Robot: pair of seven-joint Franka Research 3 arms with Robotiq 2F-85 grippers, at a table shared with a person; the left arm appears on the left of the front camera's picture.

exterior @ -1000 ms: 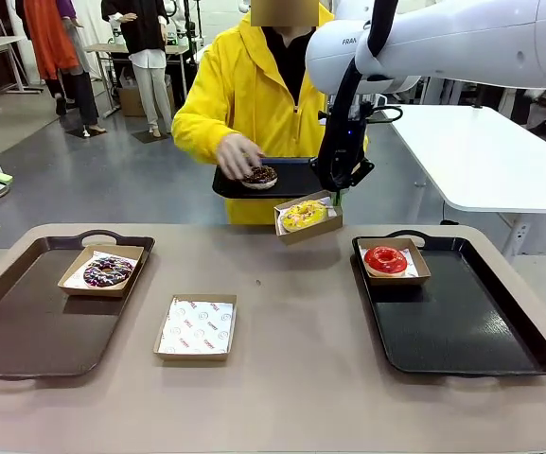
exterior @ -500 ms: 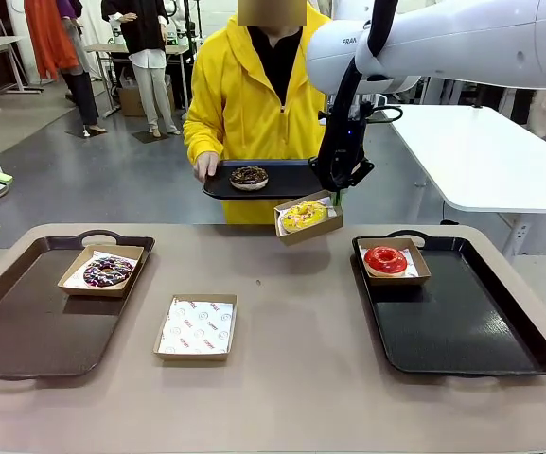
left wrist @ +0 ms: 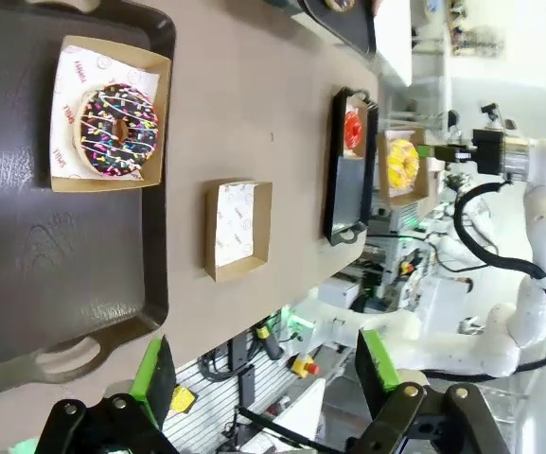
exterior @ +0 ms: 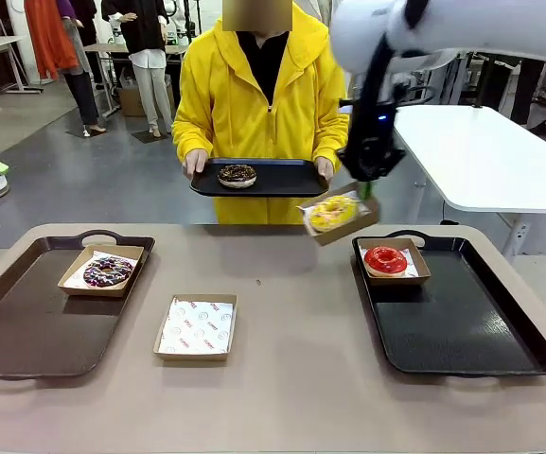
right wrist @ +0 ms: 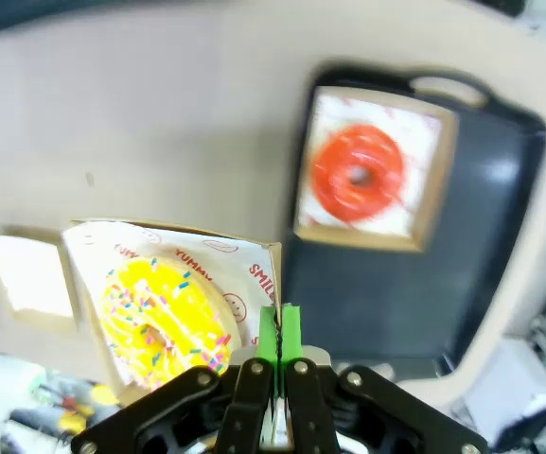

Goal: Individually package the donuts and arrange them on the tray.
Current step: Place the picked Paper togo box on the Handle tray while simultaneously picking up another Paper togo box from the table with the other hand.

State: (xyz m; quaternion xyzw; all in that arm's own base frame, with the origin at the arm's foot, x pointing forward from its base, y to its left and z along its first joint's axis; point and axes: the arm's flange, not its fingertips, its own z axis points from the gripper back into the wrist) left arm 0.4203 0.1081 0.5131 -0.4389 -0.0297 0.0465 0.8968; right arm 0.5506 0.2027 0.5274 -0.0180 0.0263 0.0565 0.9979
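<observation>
**Right Gripper Clamped on the Boxed Yellow Donut at the Far Table Edge**

**Gripper state.** The right gripper point(exterior: 363, 192) was fully closed. Its green pads point(right wrist: 269, 333) pinched one raised wall of a shallow brown box point(exterior: 346, 228), with only that wall and the printed paper liner between them. The yellow donut point(exterior: 331, 212) lay inside this box. The box hung tilted in the air, touching neither the table point(exterior: 291, 397) nor a tray.

The left gripper point(left wrist: 265, 378) stood at full spread. Nothing lay between its pads, and it touched nothing.

**Position of task items.**
- The held box was above the far edge of the table, just beside the far-left corner of the right tray point(exterior: 462, 326).
- The red donut point(exterior: 385, 258) sat in its own box in that same corner of the right tray, close against the far rim.
- The purple-white sprinkled donut point(exterior: 108, 271) sat boxed at the far end of the left tray point(exterior: 26, 326).
- The dark chocolate donut point(exterior: 237, 174) rested unboxed on a small black tray point(exterior: 287, 178). The person's hands point(exterior: 195, 162) point(exterior: 324, 167) gripped that tray at its two ends, beyond the far table edge.

**Edges and open room.**
- The right tray was bare from the red donut's box to its near rim.
- The left tray was bare across its near half.
- An empty lined box point(exterior: 196, 326) lay flat on the table between the two trays, nearer the left one and apart from its rim.
- The small black tray's right end was near the held box, without contact.
</observation>
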